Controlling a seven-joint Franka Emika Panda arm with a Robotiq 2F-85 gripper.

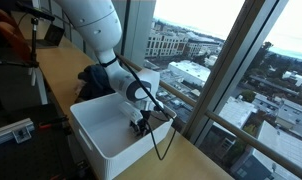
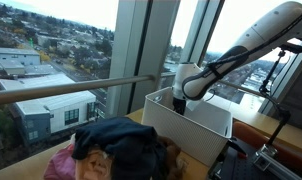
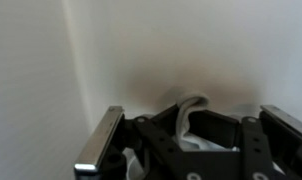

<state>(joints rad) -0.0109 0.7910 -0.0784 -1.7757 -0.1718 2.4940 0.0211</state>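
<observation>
**Claw** (image 1: 141,124): lowered inside the white bin (image 1: 96,150), close to its far wall, the arm bending down to it from above. In the wrist view the bin's bare white floor and a side wall fill the background. The claw is nearly shut; whether it is still closing cannot be told from these views.

**White strip** (image 3: 194,108): soft, looped, lying in the middle of the claw's black finger parts, inside the bin. Its long axis runs up and away from the claw toward the bin wall, and the loop curves over at the top. A pinch on it cannot be confirmed.

**Bin**: open-topped and rectangular, standing on the wooden counter (image 1: 61,70) beside the window.

**Clothes pile** (image 2: 121,145): dark and pink garments heaped on the counter just beside the bin.
</observation>
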